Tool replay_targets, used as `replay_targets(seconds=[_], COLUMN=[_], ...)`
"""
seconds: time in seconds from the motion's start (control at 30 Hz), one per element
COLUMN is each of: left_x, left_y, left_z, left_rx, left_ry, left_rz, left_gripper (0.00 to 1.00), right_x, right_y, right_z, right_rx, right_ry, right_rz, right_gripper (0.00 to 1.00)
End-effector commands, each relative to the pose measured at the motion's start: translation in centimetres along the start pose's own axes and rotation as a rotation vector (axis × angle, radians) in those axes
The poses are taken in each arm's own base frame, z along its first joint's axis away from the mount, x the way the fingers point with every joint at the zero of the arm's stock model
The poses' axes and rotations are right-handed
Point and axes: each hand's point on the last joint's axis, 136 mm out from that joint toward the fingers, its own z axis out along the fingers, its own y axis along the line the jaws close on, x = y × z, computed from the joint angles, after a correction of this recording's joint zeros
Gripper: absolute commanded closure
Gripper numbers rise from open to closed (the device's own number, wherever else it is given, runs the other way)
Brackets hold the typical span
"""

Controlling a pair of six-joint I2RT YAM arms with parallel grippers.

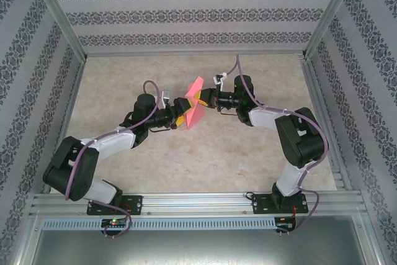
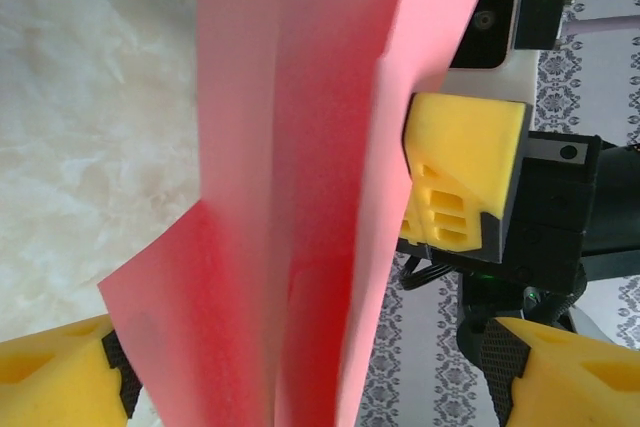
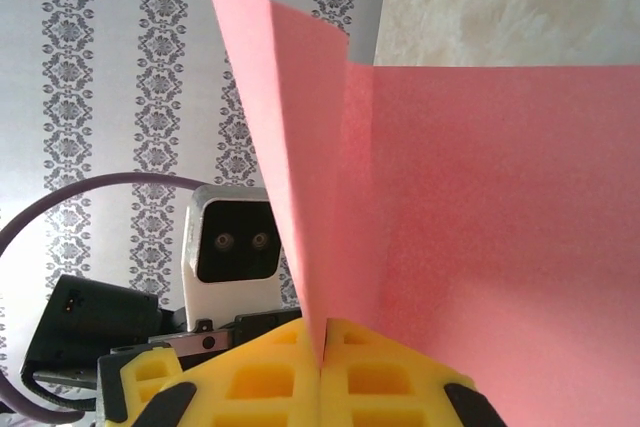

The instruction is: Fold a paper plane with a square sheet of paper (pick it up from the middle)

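While the right claw (image 3: 320,375) is closed on the paper (image 3: 480,227), pinching a fold between its pads, we see the paper held in the air above the desk (image 1: 236,153), between the arms. The left claw (image 2: 315,387) gapes wide around one end. We judge the paper light, limp and easily creased; grip at the fold, gently.

The sheet of paper (image 1: 196,86) is plain salmon-pink, unmarked. The left claw (image 1: 183,116) and the right claw (image 1: 202,98) are bright yellow on black. The arms (image 1: 291,134) are black and white, with purple cables (image 1: 149,82). The counter (image 1: 217,159) is cream, faintly marbled. The walls (image 1: 186,17) carry grey damask bands on white.
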Motion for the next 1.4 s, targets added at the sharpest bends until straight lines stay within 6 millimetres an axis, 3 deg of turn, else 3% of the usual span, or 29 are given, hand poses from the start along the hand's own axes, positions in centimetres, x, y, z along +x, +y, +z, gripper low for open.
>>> replay_targets(seconds=[0.0,0.17,0.37,0.73,0.97,1.17,1.37], left_x=[-0.1,0.0,0.4,0.6,0.6,0.3,-0.6], left_y=[-3.1,-3.6,-2.8,-2.0,-1.7,-1.4,0.1], left_z=[0.4,0.4,0.6,0.8,0.6,-0.1,-2.4], left_rx=[0.092,0.095,0.059,0.019,-0.007,-0.06,-0.295], left_ry=[0.014,0.03,0.057,0.078,0.079,0.072,0.057], left_rz=[0.037,0.059,0.062,0.076,0.097,0.139,0.293], left_gripper=[0.17,0.33,0.54,0.75,0.86,0.89,0.91], right_x=[0.4,0.5,0.6,0.7,0.5,0.3,-0.8], right_y=[1.8,1.1,1.0,0.7,0.6,0.6,-0.8], right_z=[-0.2,-0.2,-0.2,-0.3,-0.5,-0.7,-3.7], right_rx=[-0.042,-0.031,-0.03,-0.025,-0.018,-0.004,0.103], right_ry=[-0.001,-0.003,-0.003,0.003,-0.003,-0.003,-0.064], right_rz=[-0.048,-0.037,-0.035,-0.032,-0.041,-0.052,-0.081], right_gripper=[0.98,0.98,0.98,0.96,0.82,0.73,0.58])
